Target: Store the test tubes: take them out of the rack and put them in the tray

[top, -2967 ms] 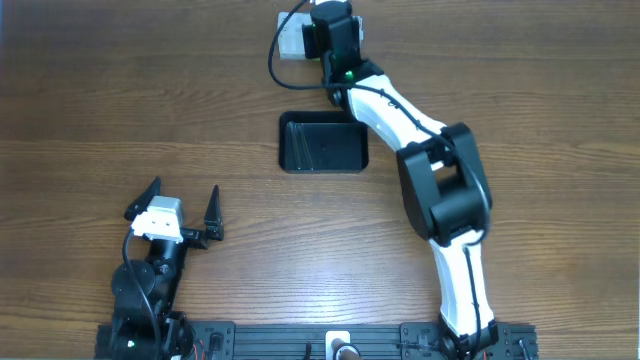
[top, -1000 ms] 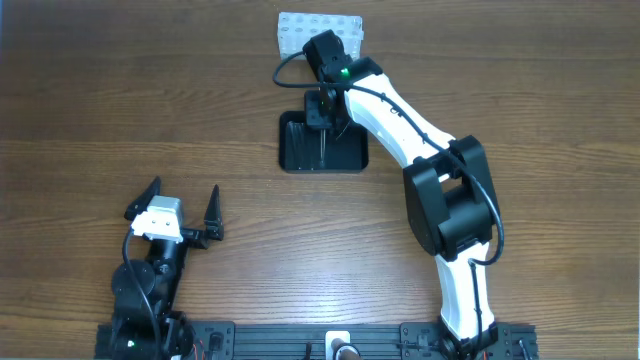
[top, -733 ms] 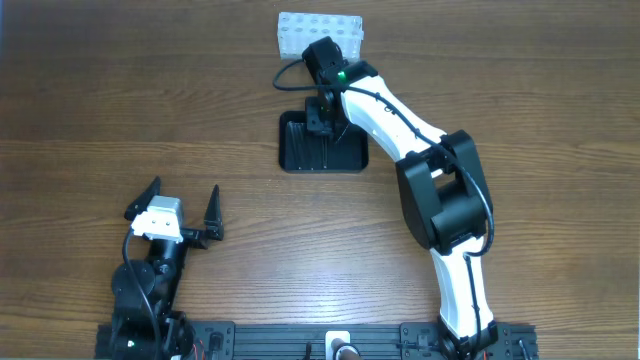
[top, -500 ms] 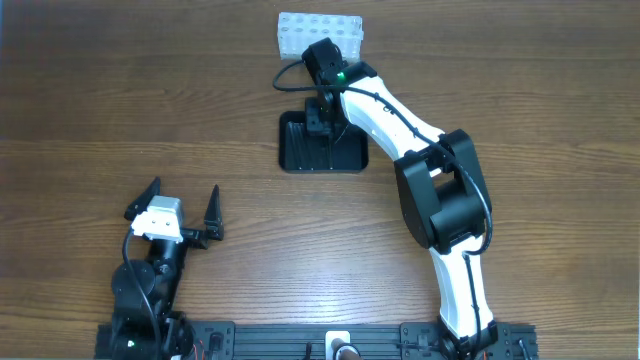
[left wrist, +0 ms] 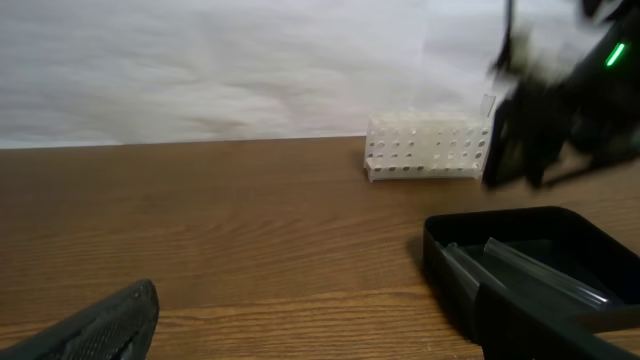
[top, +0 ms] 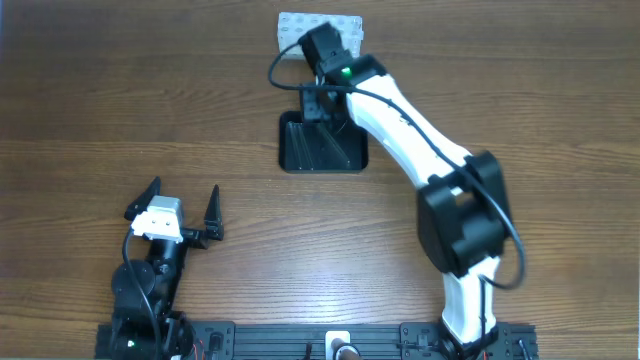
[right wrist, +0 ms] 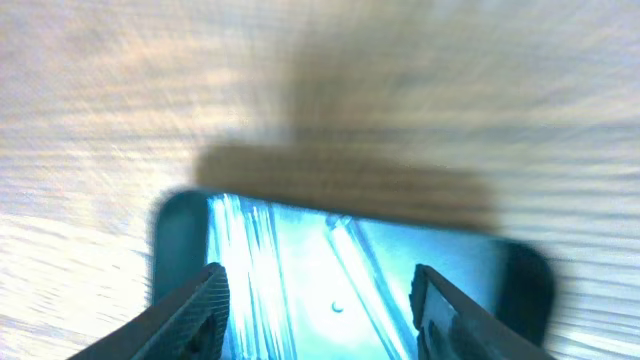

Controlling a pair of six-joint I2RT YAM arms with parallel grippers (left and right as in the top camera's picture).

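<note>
Left wrist view: clear test tubes (left wrist: 532,268) inside black tray (left wrist: 447,272)

rack (left wrist: 425,158): white, many-holed, standing upright beyond the tray
tray (top: 283,145): black, rectangular, near the rack
test tubes (left wrist: 540,268): clear, lying flat inside the tray

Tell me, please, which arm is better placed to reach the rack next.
Right: the right hand hovers open over the black plastic tray beside the white perforated rack; the left hand sits far off.
</note>
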